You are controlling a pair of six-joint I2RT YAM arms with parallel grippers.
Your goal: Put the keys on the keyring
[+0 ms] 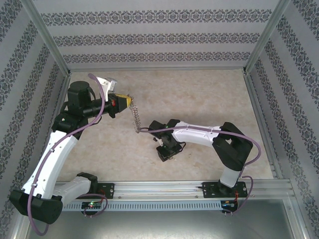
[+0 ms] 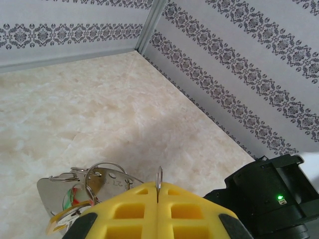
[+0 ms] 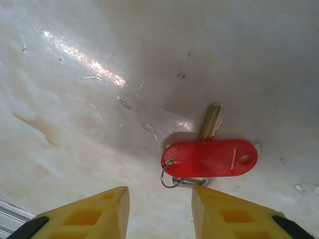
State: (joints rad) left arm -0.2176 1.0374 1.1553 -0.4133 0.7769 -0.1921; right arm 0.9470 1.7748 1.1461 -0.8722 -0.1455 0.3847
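Left hand raised over the far left of the surface, fingers pressed together and pinching the keyring. From that pinch, hanging limp as a thin strand of small silvery links, lower end close to the tip of the right arm, near the middle of the surface.

Through the left wrist camera, yellow fingertips of that hand shut flat against each other, a thin upright loop of the keyring's wire caught in the seam. Just left of those fingertips, a cluster: several wire rings, a silvery metal tag, and the keys, with green, red and yellow plastic showing, partly tucked behind the tag. Impossible to tell how many.

Right hand pointed down at the middle of the surface, a little to the near side. Through its wrist camera, the hand with yellow fingers spread apart, gripping nothing.

Lying flat on the surface just beyond the gap, closer to the right finger: a red key. Long red plastic head set crosswise, small wire ring at its left end, brass-coloured blade poking out on the far side. Apart from both fingers, not touching.
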